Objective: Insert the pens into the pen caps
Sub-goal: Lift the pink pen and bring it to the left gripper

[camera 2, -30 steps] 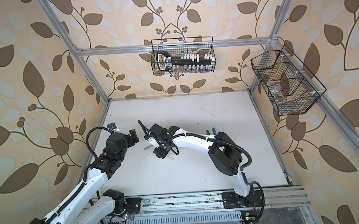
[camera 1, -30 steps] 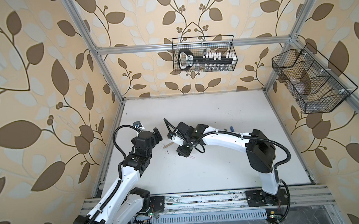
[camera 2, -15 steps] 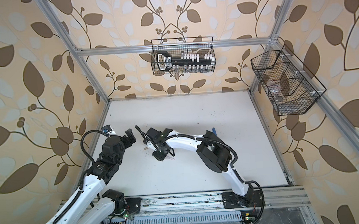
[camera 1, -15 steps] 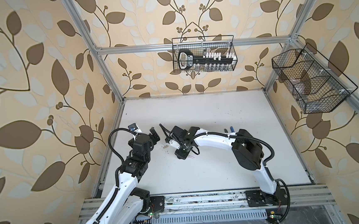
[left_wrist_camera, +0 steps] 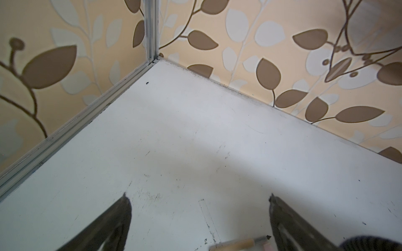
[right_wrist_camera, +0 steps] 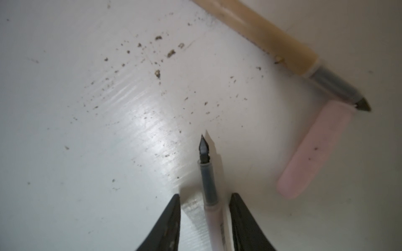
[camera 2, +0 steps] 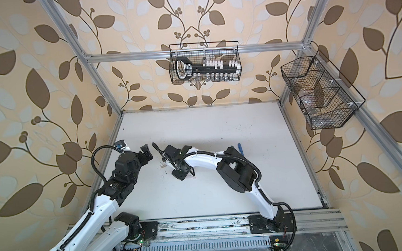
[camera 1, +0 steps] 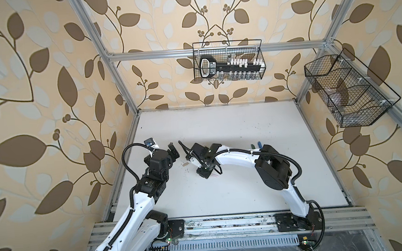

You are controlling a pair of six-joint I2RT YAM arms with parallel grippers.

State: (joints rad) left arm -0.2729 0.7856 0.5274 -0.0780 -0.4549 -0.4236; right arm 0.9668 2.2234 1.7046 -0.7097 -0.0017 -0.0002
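Observation:
In the right wrist view the pale pink pen (right_wrist_camera: 214, 219) lies on the white table, its dark tip pointing away from the camera. My right gripper (right_wrist_camera: 205, 195) is open and straddles the pen low over the table, with a gap on each side. Beyond it lie a pale pink cap (right_wrist_camera: 313, 150) and a tan pen (right_wrist_camera: 261, 32), whose tip touches the cap. In both top views the right gripper (camera 1: 204, 173) (camera 2: 179, 174) points down left of centre. My left gripper (camera 1: 174, 150) (left_wrist_camera: 198, 195) is open, empty and raised. The tan pen (left_wrist_camera: 235, 244) shows near one finger.
A blue pen (camera 1: 259, 143) (camera 2: 239, 146) and a dark green one (camera 1: 252, 146) lie behind the right arm's elbow. Two wire baskets (camera 1: 228, 61) (camera 1: 347, 91) hang on the back and right walls. The metal frame rail (left_wrist_camera: 65, 128) runs close along the left gripper's side.
The right gripper has come down toward the table and its jaws have narrowed around the pale pink pen. The left arm has barely moved, still open.

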